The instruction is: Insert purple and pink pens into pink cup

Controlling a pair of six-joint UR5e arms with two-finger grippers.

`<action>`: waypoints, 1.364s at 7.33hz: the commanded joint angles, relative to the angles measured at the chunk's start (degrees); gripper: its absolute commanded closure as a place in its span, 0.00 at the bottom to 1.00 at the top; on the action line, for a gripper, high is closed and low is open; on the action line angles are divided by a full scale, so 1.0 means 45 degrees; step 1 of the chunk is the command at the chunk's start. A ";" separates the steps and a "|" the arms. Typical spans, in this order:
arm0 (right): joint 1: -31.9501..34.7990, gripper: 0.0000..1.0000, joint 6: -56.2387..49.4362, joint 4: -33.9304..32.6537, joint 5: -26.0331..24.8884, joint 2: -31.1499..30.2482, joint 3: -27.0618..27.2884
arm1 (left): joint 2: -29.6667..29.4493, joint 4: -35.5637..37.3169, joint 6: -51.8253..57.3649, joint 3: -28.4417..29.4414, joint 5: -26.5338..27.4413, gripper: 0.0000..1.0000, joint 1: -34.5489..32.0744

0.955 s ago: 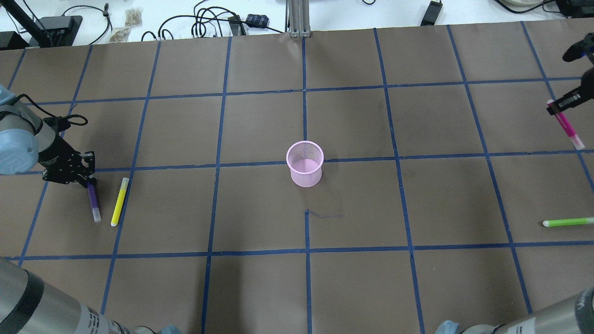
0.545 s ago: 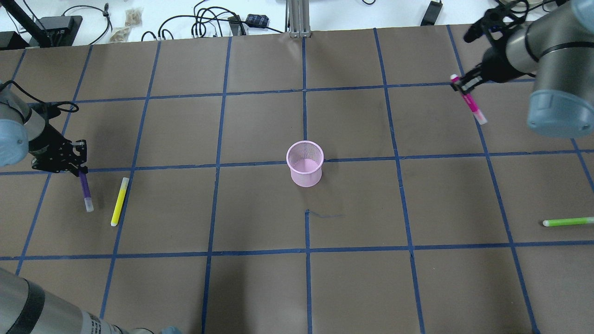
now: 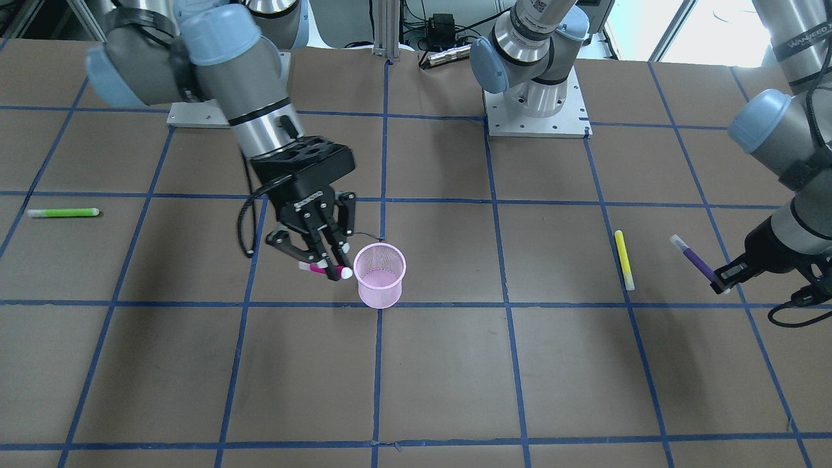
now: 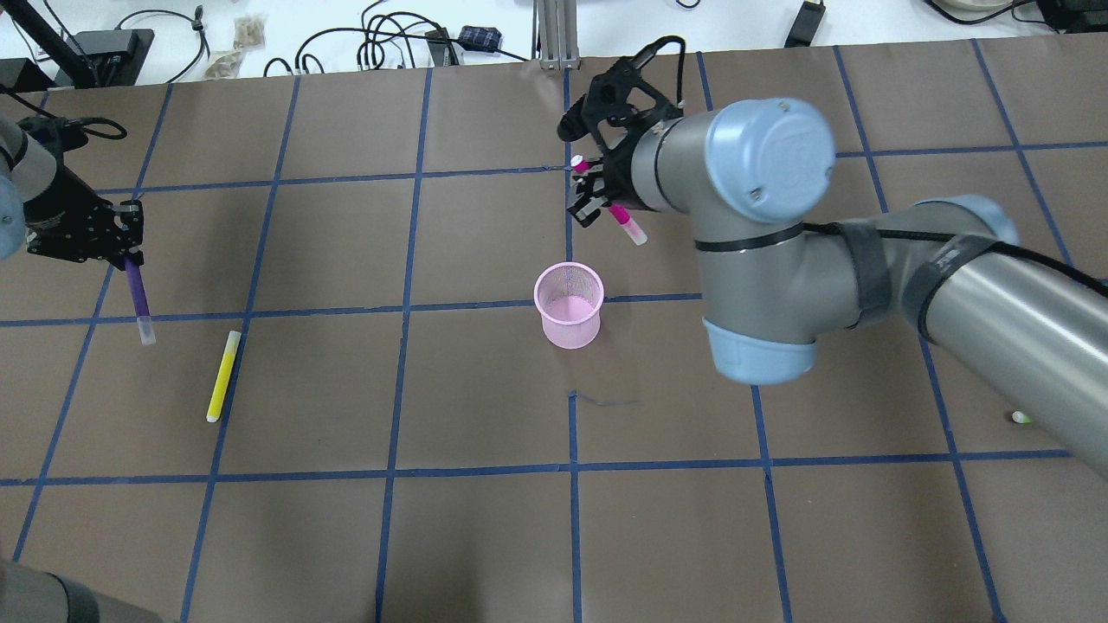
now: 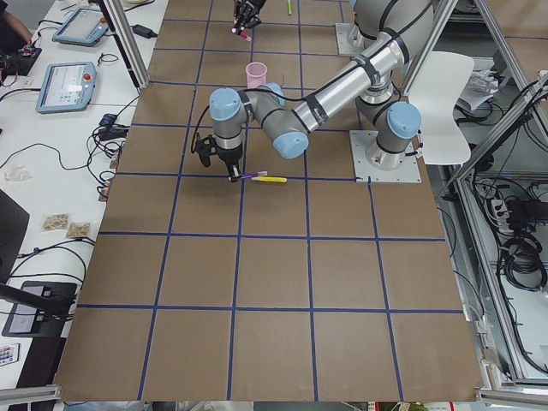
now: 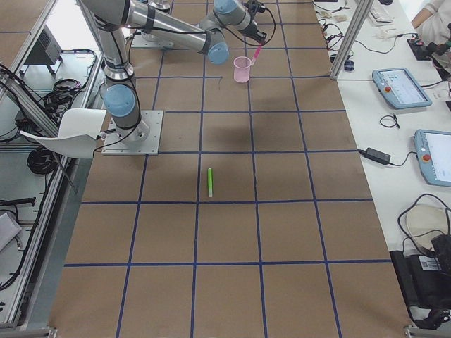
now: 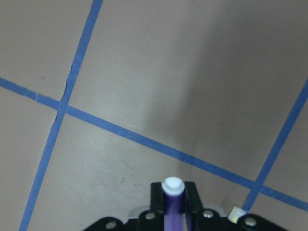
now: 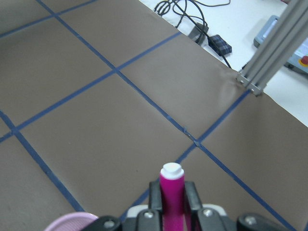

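Note:
The pink mesh cup stands upright at the table's middle; it also shows in the front view. My right gripper is shut on the pink pen and holds it tilted in the air, just beyond the cup. In the front view the pink pen's tip is close beside the cup's rim. The cup's rim shows low in the right wrist view. My left gripper is shut on the purple pen and holds it above the table at the far left.
A yellow pen lies on the table near the left gripper. A green pen lies far out on my right side. Cables and boxes lie beyond the table's far edge.
My right arm has swung left with the pink pen, from the table's right edge to beside the cup. My left gripper has carried the purple pen up and away from the yellow pen.

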 commanded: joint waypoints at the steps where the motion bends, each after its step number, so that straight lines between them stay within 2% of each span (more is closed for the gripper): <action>1: 0.0958 1.00 0.1207 -0.2303 -0.0879 0.0631 0.0790 | 0.0372 0.0178 -0.0222 0.0126 -0.0016 1.00 -0.1285; 2: 0.0997 1.00 0.2022 -0.3780 -0.0782 0.0982 0.1182 | 0.0470 0.0238 -0.1054 0.0165 -0.0016 1.00 -0.1890; 4: 0.1464 1.00 0.2441 -0.4088 -0.0937 0.1277 0.1264 | 0.0705 0.0763 -0.2211 0.0184 -0.0016 1.00 -0.2985; 6: 0.1466 1.00 0.2439 -0.5097 -0.0938 0.2230 0.1303 | 0.0628 0.1604 -0.2391 0.0165 0.0042 1.00 -0.3749; 7: 0.1524 0.84 0.2770 -0.5587 -0.0918 0.2545 0.1303 | 0.0685 0.1625 -0.2584 0.0165 0.0062 1.00 -0.3926; 8: 0.1525 0.40 0.2986 -0.5630 -0.0957 0.2548 0.1381 | 0.0763 0.1606 -0.2934 0.0088 0.0062 1.00 -0.4063; 9: 0.1505 0.06 0.3993 -0.5669 -0.0996 0.2451 0.1555 | 0.0783 0.1644 -0.3092 0.0048 0.0062 1.00 -0.4393; 10: 0.1505 0.00 0.4274 -0.5631 -0.1035 0.2315 0.1460 | 0.0784 0.1819 -0.3655 0.0067 0.0042 1.00 -0.4783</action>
